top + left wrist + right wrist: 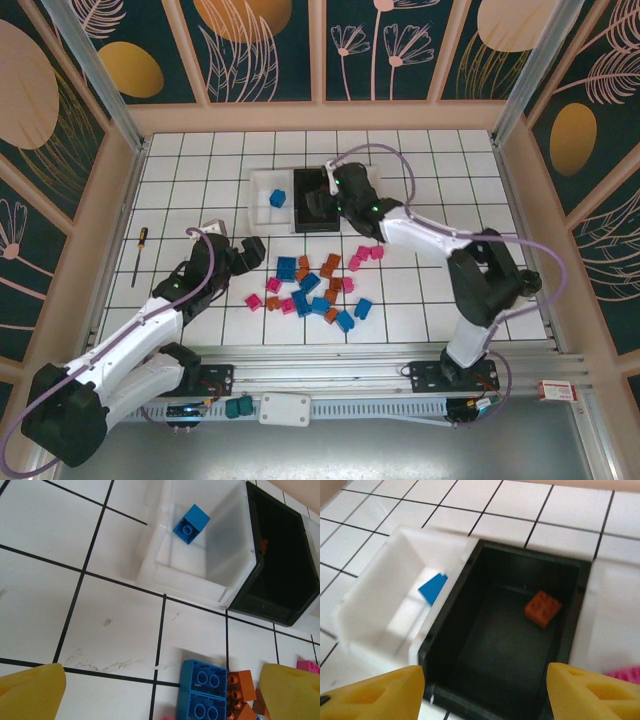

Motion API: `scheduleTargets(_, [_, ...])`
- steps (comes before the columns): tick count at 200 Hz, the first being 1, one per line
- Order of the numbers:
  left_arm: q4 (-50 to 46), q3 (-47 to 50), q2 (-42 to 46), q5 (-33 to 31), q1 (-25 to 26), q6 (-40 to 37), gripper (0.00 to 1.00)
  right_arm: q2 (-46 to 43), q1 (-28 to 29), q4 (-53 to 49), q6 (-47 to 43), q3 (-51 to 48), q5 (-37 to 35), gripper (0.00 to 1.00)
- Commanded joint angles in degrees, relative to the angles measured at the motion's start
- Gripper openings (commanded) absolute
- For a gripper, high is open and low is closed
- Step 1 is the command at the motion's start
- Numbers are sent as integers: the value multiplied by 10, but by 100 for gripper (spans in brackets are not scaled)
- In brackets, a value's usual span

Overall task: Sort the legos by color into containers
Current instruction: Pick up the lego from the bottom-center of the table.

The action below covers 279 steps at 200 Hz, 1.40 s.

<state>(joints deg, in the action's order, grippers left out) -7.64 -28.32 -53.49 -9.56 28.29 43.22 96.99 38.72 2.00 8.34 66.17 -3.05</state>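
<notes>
The loose legos [315, 290] lie in a blue, orange and pink cluster on the tiles between the arms. The containers stand behind them. One blue brick [277, 198] [191, 524] [433, 588] lies in the left white tray [262, 190] [185, 577] [385, 585]. An orange brick [543, 608] rests in the black tray [302, 180] [280, 555] [510, 650]. My right gripper [322, 203] [485, 692] hovers open over the black tray, nothing between its yellow fingers [375, 695]. My left gripper [250, 250] [162, 695] is open and empty above the pile's left edge, near a blue brick [202, 692] and an orange one [243, 685].
A screwdriver [139, 255] lies on the tiles at far left. The right white tray [610, 610] borders the black one, with a pink brick [622, 674] near its front. A metal rail along the near edge carries a white box [285, 408] and teal blocks [238, 406]. Wooden walls enclose the floor.
</notes>
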Motion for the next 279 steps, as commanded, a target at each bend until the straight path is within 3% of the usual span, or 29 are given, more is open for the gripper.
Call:
scheduleTargets(1, [10,7,-9,7,-2,6,99,-72,5,1,43,-94,-5,66])
scheduleTargets(50, [29,11,-38,7,-1,4,99,-197,25,-58,92,-256,19,66])
scheduleTargets(61, [33,12,-45,8,-1,5,99,-205,29,-66,101,-270,53,66])
scheduleTargets(129, [45,13,-68,12,-1,6,99,-173,70,-37,148,-328,104,64])
scheduleTargets(212, [44,13,-75,16,-1,5,99,-151,63,-23,142,-330,62,43])
scheduleTargets(279, [57,13,-90,22,-1,6,99,-147,55,-18,145,-340,50,42])
